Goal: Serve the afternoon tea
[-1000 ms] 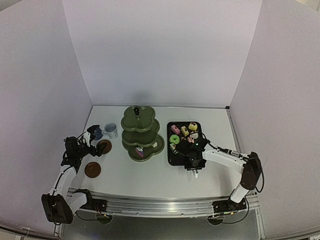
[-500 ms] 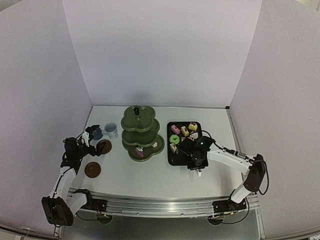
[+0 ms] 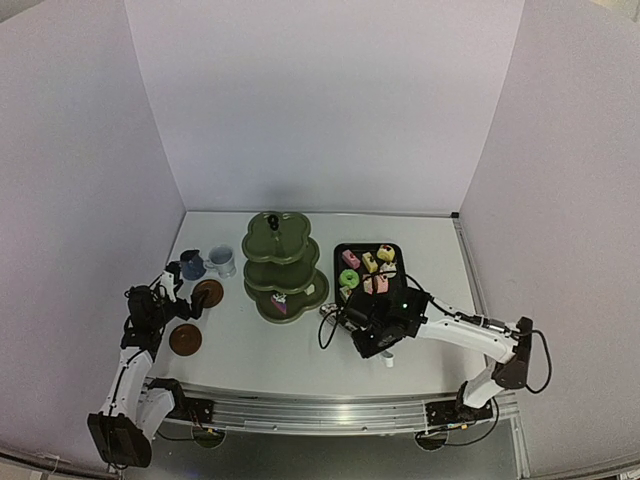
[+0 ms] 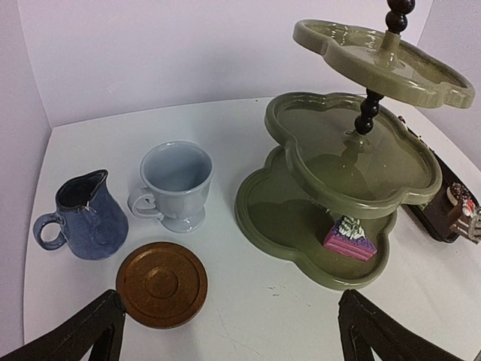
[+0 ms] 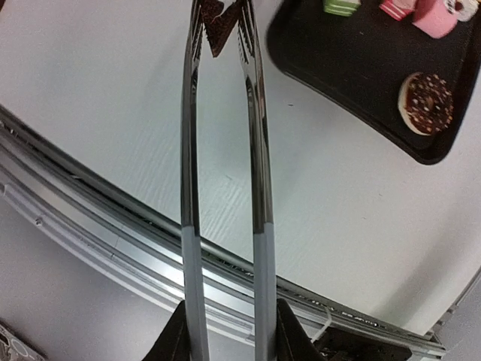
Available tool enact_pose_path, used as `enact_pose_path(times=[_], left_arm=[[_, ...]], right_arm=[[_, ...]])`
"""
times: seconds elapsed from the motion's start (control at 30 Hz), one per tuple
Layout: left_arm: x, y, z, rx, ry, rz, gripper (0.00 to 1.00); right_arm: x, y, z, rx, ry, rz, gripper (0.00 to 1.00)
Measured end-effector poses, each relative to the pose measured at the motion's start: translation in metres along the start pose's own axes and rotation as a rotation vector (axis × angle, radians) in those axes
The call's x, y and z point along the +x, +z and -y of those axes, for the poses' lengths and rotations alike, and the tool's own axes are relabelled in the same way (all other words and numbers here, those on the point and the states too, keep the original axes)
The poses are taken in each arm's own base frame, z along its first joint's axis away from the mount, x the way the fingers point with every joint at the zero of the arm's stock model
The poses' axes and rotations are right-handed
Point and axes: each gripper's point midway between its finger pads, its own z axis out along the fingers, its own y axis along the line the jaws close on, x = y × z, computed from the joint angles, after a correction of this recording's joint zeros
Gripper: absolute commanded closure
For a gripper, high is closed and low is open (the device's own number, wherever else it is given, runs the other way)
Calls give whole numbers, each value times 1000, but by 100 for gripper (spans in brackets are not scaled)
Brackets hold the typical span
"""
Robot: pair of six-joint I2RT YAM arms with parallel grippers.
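A small dark-brown cake (image 5: 216,28) hangs pinched between the tips of the metal tongs (image 5: 258,150). It is above the bare counter (image 5: 113,113), just off the near left corner of the black tray (image 5: 353,75), between that tray and the olive-green stand (image 3: 283,268). It looks light, soft and crumbly, so I judge it wants only a mild squeeze across its flat sides. Smooth steel tips could let it slip or turn, and a harder pinch would likely crush it. The right fingers (image 5: 174,342) are closed narrow around the tongs' handles, pressing the blades together onto the cake. One pink cake (image 4: 349,239) sits on the stand's bottom tier, and the middle tier shows bare. More cakes and a chocolate doughnut (image 5: 426,103) lie on the tray. The left fingers (image 4: 94,335) stand spread wide and hold nothing, hovering near a brown saucer (image 4: 161,283) on the counter's left
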Motion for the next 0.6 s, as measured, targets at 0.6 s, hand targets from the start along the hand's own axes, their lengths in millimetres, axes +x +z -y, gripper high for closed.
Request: enact_pose_path(times=[0.6], left_arm=[[-5, -11, -10, -90, -9, 58, 1]], right_arm=[[-113, 106, -160, -100, -238, 173, 100]])
